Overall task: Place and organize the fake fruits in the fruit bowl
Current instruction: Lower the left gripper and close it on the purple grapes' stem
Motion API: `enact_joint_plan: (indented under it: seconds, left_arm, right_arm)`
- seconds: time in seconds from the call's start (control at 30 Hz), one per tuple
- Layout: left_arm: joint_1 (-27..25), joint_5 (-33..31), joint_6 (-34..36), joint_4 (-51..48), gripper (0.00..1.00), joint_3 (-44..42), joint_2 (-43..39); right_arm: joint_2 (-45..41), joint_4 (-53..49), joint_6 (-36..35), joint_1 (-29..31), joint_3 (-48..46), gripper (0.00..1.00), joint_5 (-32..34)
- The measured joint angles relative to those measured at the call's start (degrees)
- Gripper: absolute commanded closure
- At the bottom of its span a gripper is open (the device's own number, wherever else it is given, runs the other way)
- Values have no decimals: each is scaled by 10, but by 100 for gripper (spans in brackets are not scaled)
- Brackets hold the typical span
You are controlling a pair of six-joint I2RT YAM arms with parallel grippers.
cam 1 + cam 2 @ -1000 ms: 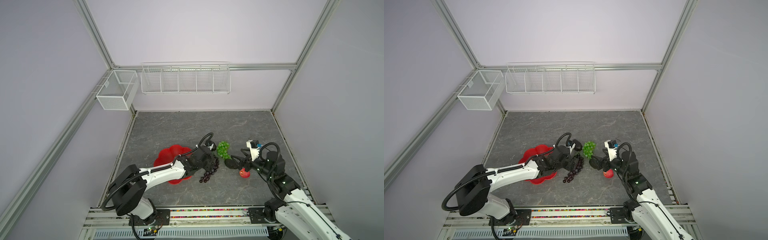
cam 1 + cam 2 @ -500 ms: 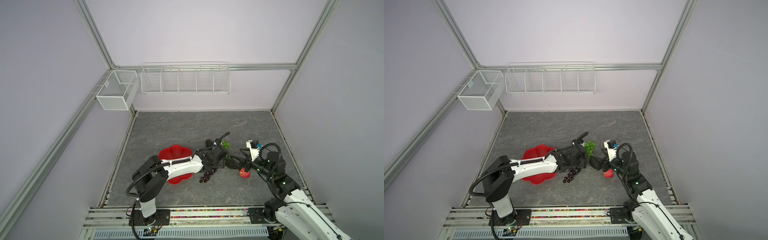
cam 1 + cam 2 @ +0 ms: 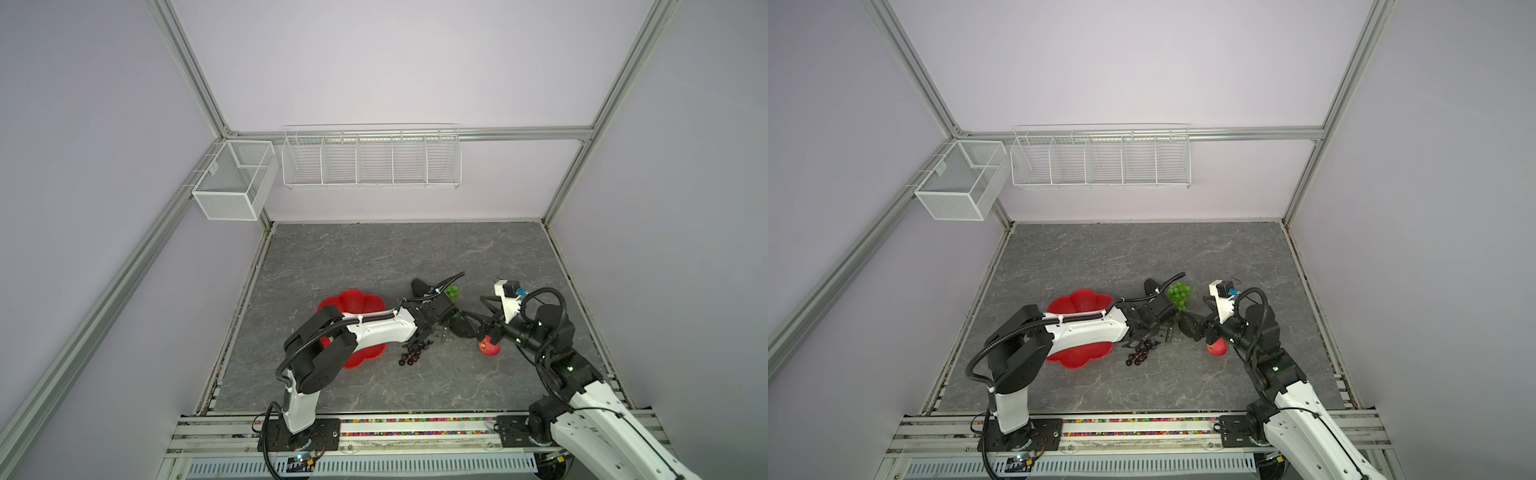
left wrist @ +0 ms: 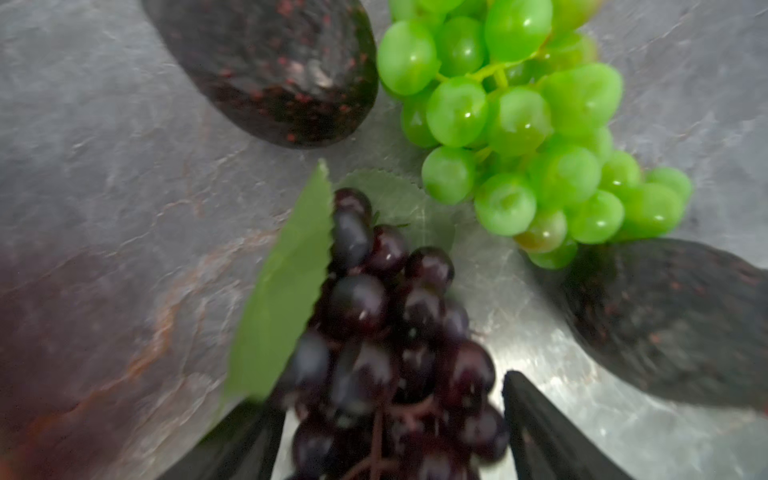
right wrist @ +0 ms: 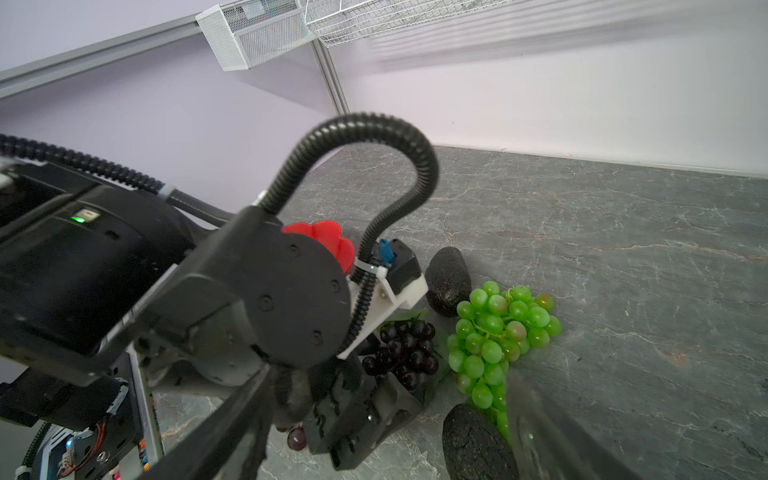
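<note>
The wide, shallow red plastic bowl with scalloped rim (image 3: 356, 300) sits under the left arm. The left gripper (image 4: 388, 395) stands open astride the dark purple grape bunch (image 4: 386, 311). The right gripper (image 3: 478, 324) gapes wide near a dark avocado (image 5: 473, 440), with the green grape bunch (image 4: 519, 124) and the small red apple (image 3: 489, 348) close by.

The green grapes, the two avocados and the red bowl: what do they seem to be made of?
Green grapes: probably translucent plastic, glossy; each grape carries a bright glint.
Avocados: perhaps foam or plastic, matte; dull pebbled skin with reddish specks.
Red bowl: likely rigid plastic, smooth; even colour, moulded scalloped rim.
</note>
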Motion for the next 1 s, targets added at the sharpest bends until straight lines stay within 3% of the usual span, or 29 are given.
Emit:
enact_joint_plan:
  seconds: [0.2,0.57,1.0]
  left_arm:
    - [0,1,3,-16,27,13,24]
    - [0,5,8,-10,58,-2,8]
    - [0,10,26,68,65,-87,-134]
  right_arm:
    - [-3,0,0,0,0,12,0]
    - [-5,0,0,0,0,12,0]
    - [-1,0,0,1,0,12,2]
